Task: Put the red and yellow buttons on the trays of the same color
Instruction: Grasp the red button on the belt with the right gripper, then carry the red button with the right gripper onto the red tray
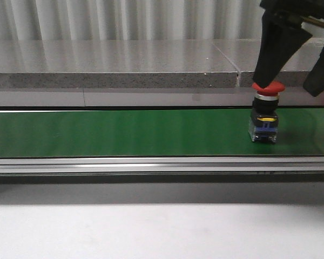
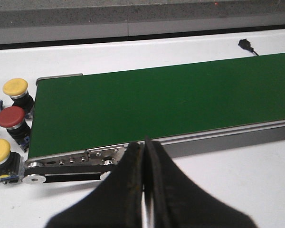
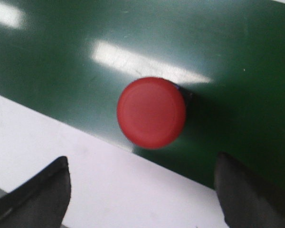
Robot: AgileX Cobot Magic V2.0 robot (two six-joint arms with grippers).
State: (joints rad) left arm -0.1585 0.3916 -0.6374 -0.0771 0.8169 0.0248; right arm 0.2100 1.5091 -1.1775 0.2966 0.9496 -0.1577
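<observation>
A red-capped button (image 1: pixel 265 110) stands upright on the green conveyor belt (image 1: pixel 124 132) at the right. My right gripper (image 1: pixel 294 86) hangs open just above and in front of it; one finger (image 1: pixel 275 48) ends at the red cap. In the right wrist view the red cap (image 3: pixel 151 112) shows ahead of the wide-open fingers (image 3: pixel 42 190). My left gripper (image 2: pixel 145 147) is shut and empty near the belt's end. Beside that end stand two yellow buttons (image 2: pixel 15 89) (image 2: pixel 0 152) and a red button (image 2: pixel 12 118). The edge of a red tray shows at the far right.
A grey stone ledge (image 1: pixel 113 70) runs behind the belt. The belt's metal rail (image 1: pixel 151 164) runs along its front edge, with white tabletop (image 1: pixel 151 226) before it. A small black cable end (image 2: pixel 245 44) lies on the white surface beyond the belt.
</observation>
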